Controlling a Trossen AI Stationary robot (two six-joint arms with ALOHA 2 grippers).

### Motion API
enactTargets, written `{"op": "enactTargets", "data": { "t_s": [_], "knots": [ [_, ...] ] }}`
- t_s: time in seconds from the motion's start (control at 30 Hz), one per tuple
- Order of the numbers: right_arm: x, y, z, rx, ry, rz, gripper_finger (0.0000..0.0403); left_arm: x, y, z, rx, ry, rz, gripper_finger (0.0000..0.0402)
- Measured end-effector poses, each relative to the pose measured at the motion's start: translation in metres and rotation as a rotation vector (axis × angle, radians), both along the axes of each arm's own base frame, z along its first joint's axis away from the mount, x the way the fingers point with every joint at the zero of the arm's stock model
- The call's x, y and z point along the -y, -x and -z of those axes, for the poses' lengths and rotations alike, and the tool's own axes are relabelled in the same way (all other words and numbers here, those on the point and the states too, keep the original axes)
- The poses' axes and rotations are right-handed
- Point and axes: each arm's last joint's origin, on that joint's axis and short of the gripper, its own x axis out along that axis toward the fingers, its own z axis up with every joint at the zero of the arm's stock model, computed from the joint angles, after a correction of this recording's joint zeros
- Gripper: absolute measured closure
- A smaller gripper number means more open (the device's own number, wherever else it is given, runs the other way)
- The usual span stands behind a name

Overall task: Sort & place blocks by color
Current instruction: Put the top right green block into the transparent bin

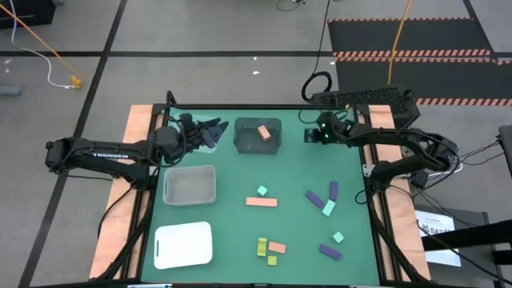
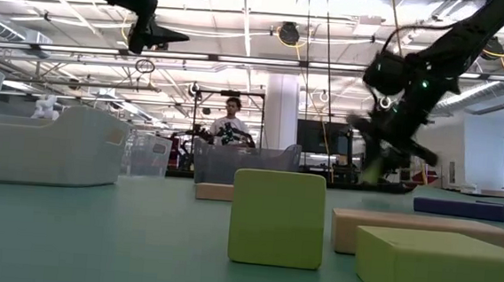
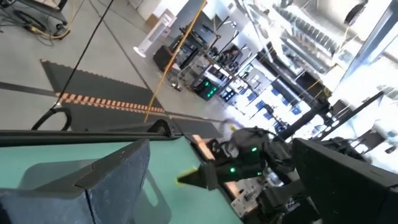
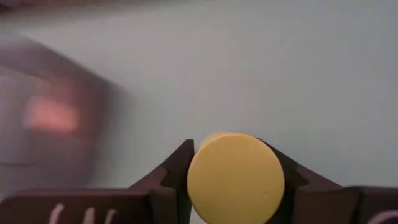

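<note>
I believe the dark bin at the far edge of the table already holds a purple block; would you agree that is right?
Not quite. The block inside the dark bin at the far edge of the table is salmon-orange, not purple, as the high view shows. The purple blocks lie loose on the green mat on the right arm's side.

Matt green table top (image 1: 240,232); beside the smoky translucent plastic bin (image 1: 258,136), a clear one (image 1: 190,185) (glossier rim).
</note>
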Motion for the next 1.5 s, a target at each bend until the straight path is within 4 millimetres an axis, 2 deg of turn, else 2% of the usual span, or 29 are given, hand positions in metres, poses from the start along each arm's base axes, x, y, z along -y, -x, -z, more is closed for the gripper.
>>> {"op": "enactTargets", "data": {
  "t_s": [0.1,0.2,0.33,0.43,0.57,0.67,0.83,0.97,1.13,1.4,1.5],
  "knots": [
    [0.0,-0.02,-0.025,0.278,0.122,-0.085,0.0292,0.001,0.0,-0.002,0.005,-0.033,0.029,0.0011],
    [-0.003,-0.036,-0.056,0.603,0.252,-0.14,0.0292,0.001,0.0,-0.004,-0.05,-0.147,0.031,0.0011],
    [-0.014,-0.045,-0.089,0.944,0.346,-0.176,0.0292,0.001,-0.001,-0.004,-0.245,-0.441,0.008,0.0011],
    [-0.023,-0.051,-0.102,1.052,0.347,-0.207,0.0292,0.0,-0.007,-0.003,-0.365,-0.667,-0.02,0.0011],
    [-0.035,-0.062,-0.114,1.071,0.326,-0.257,0.0292,-0.001,-0.019,-0.001,-0.439,-0.898,-0.061,0.0011],
    [-0.041,-0.071,-0.118,1.055,0.309,-0.269,0.0292,-0.001,-0.033,0.005,-0.476,-0.97,-0.027,0.0011],
    [-0.046,-0.08,-0.121,1.046,0.241,-0.272,0.0292,-0.003,-0.057,0.004,-0.475,-0.948,0.019,0.0011],
    [-0.051,-0.088,-0.115,0.97,0.153,-0.274,0.0292,-0.002,-0.08,0.002,-0.541,-0.997,0.045,0.0011],
    [-0.057,-0.092,-0.113,0.965,0.116,-0.285,0.0292,0.0,-0.104,0.003,-0.622,-1.018,0.101,0.0011],
    [-0.07,-0.097,-0.11,0.965,0.059,-0.312,0.0292,0.0,-0.119,0.004,-0.654,-1.048,0.116,0.0012],
    [-0.074,-0.098,-0.111,0.967,0.055,-0.324,0.0292,-0.001,-0.124,0.004,-0.632,-1.009,0.115,0.0012]
  ]
}}
